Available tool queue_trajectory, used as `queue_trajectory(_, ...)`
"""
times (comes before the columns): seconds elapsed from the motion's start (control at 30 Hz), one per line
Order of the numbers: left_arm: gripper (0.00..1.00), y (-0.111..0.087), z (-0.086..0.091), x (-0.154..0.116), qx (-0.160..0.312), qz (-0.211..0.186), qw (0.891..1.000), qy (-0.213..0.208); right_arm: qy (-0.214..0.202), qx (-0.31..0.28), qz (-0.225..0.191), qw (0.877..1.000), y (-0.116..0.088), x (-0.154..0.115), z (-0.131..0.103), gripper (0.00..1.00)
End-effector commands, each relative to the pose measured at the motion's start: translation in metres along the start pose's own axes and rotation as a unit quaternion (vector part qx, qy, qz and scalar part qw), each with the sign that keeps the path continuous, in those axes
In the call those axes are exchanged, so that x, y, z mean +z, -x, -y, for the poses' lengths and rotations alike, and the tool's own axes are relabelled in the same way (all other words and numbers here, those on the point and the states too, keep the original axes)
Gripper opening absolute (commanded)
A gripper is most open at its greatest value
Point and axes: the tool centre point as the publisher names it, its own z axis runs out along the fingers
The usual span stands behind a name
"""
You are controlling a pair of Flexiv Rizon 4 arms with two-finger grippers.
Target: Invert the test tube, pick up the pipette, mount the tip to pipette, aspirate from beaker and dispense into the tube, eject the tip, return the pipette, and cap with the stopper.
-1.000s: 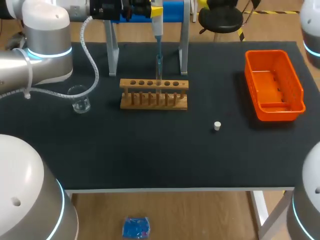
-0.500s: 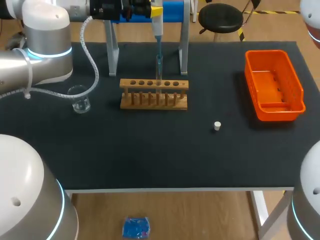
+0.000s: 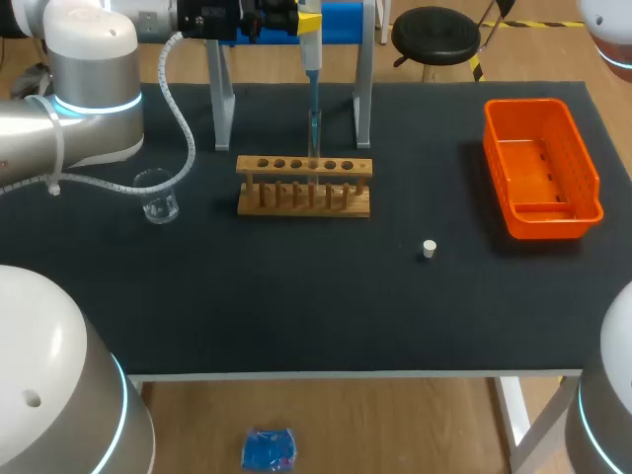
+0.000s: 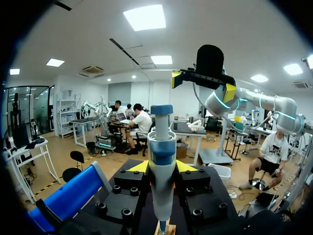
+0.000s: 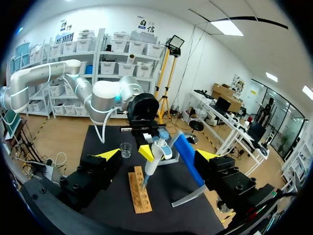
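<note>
My left gripper (image 3: 308,14) hangs over the back of the table, shut on the white and blue pipette (image 3: 312,54). In the left wrist view the pipette (image 4: 161,181) stands between the yellow fingertips (image 4: 140,167). Its tip points down into the clear test tube (image 3: 314,133), which stands upright in the wooden rack (image 3: 304,188). The beaker (image 3: 158,196) sits left of the rack, and the white stopper (image 3: 429,249) lies to the rack's front right. My right gripper (image 5: 157,155) is open and empty, high above the table, facing the pipette (image 5: 155,155) and rack (image 5: 139,192).
An orange bin (image 3: 540,168) stands at the right side of the table. Two metal stand legs (image 3: 222,99) rise behind the rack with a blue bar (image 3: 341,15) across them. Bare dark mat (image 3: 296,296) stretches across the front half.
My right arm has drawn up and back, almost leaving the head view at the upper right. The left arm, pipette and table objects have stayed put.
</note>
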Motion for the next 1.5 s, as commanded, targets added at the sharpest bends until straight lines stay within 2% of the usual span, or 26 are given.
queue_trajectory(0.03,0.00,0.000,0.000,0.000,0.000,0.001,1.000,0.001,-0.027,0.014,-0.007,1.000,0.011,0.025,-0.015,0.08)
queue_trajectory(0.07,0.00,0.000,0.000,0.000,0.000,0.001,1.000,0.001,-0.035,0.020,-0.007,0.999,0.011,0.028,-0.016,0.00)
queue_trajectory(0.3,0.00,0.000,0.000,0.000,0.000,0.001,1.000,0.001,-0.037,0.044,-0.010,0.998,0.014,0.044,-0.027,0.00)
queue_trajectory(0.57,0.00,0.000,0.000,0.000,0.000,0.001,1.000,0.001,-0.033,0.063,-0.023,0.997,0.015,0.059,-0.025,0.00)
queue_trajectory(1.5,0.00,0.000,0.000,0.000,0.000,0.001,1.000,0.001,-0.029,0.089,-0.039,0.995,0.010,0.079,-0.023,0.00)
